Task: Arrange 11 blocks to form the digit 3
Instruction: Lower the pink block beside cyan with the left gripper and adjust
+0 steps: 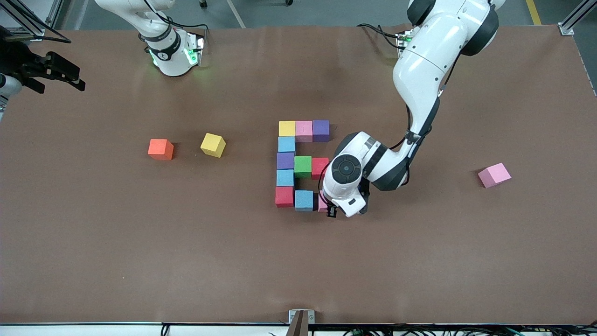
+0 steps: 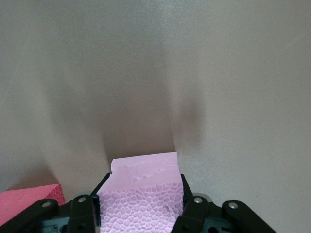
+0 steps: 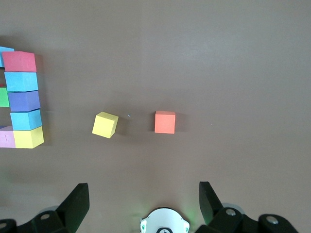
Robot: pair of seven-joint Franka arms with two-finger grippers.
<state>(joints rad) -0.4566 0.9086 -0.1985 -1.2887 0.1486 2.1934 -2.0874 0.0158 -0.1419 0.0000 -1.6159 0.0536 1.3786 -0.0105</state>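
Front view: we see the digit nearly built at mid-table. Its top row is a yellow block, a pink block and a purple block. A spine of light blue, purple and light blue cubes runs down to a red corner block. A green block and a red one form the middle bar, and a blue block starts the bottom row. The left gripper is down at the bottom row's open end, clamped on a held pink block beside that blue cube; we judge this the eleventh and last piece. Away from the digit, a loose yellow cube and an orange cube lie at nine o'clock, a stray pink cube at three o'clock.

Left wrist view: the black fingers pinch the pink cube, whose foam shows a pebbled, matte, slightly dented face.

Right wrist view: the right gripper waits spread wide over bare table, the cubes crisp-edged and dull.
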